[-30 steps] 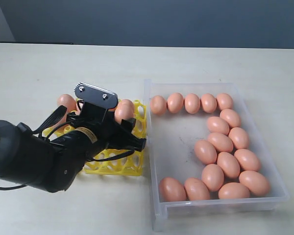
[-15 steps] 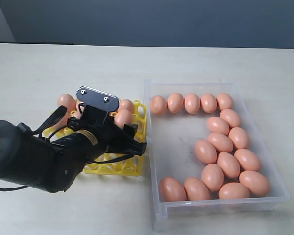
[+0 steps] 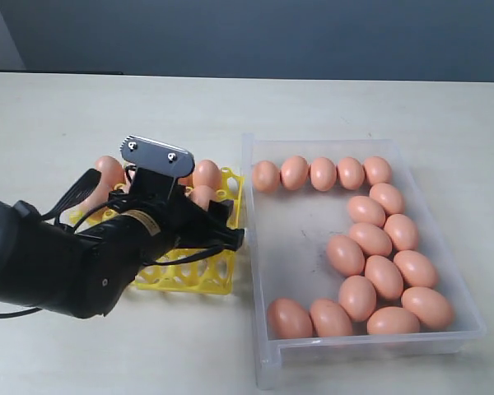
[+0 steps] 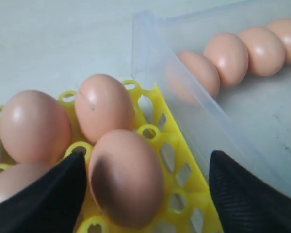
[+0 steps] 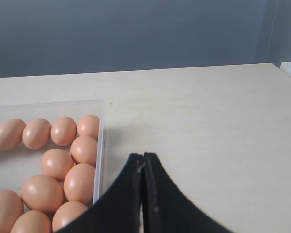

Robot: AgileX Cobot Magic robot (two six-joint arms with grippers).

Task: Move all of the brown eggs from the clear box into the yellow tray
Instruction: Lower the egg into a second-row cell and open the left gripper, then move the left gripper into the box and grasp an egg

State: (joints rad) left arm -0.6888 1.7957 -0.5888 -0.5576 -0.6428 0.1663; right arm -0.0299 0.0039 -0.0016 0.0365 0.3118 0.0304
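Now our left hand (image 4: 144, 167) stands spread either side of an egg (image 4: 126, 179) seated on end, long axis near vertical, in the yellow tray (image 4: 186, 187). Right hand (image 5: 143, 167) pressed together. Other eggs (image 3: 384, 276) lie sideways in the clear box (image 3: 259, 247), variously turned. Smooth, rigid, likely fragile and slippery, so we'd grip across the middle.

The left arm (image 3: 58, 267) is glossy black, with looped cables (image 3: 80, 192), a silver two-screw plate (image 3: 156, 155) and black tool (image 4: 145, 194).
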